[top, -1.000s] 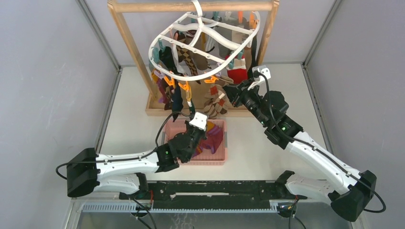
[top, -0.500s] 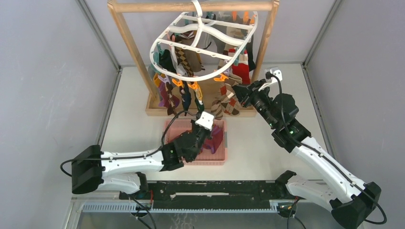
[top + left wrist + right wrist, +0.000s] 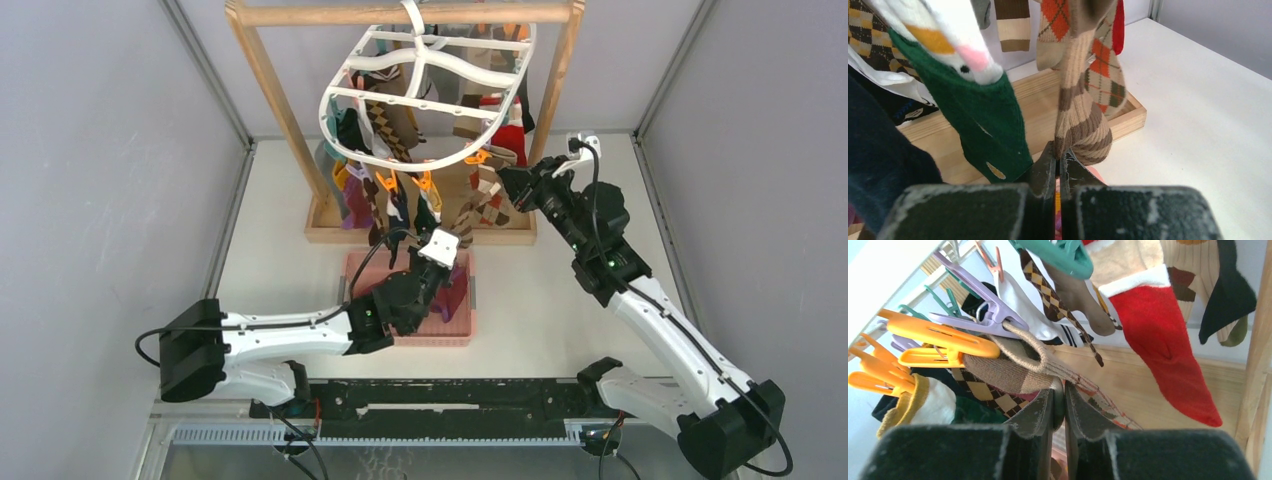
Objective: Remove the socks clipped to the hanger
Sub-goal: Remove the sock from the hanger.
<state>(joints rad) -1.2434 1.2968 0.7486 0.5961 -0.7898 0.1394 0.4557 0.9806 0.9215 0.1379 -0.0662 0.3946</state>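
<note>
The white oval hanger (image 3: 327,100) hangs from the wooden stand, with many socks clipped under it. My left gripper (image 3: 437,250) is shut, its tips (image 3: 1058,159) pinching the toe of a brown and beige striped sock (image 3: 1083,125) that hangs beside a green sock (image 3: 990,120). My right gripper (image 3: 510,183) is shut (image 3: 1064,392) on a taupe sock with an argyle foot (image 3: 1013,367), which a purple clip (image 3: 985,307) holds at its cuff. Orange clips (image 3: 933,335) sit next to it. A red sock (image 3: 1163,335) hangs at the right.
The wooden frame stand (image 3: 268,85) with its base tray (image 3: 325,232) is at the back. A pink basket (image 3: 462,328) holding several socks sits under the left gripper. Grey walls close in on both sides.
The right gripper has pulled its sock to the right and back, and the hanger has swung right with it. The left gripper has moved right and up under the socks.
</note>
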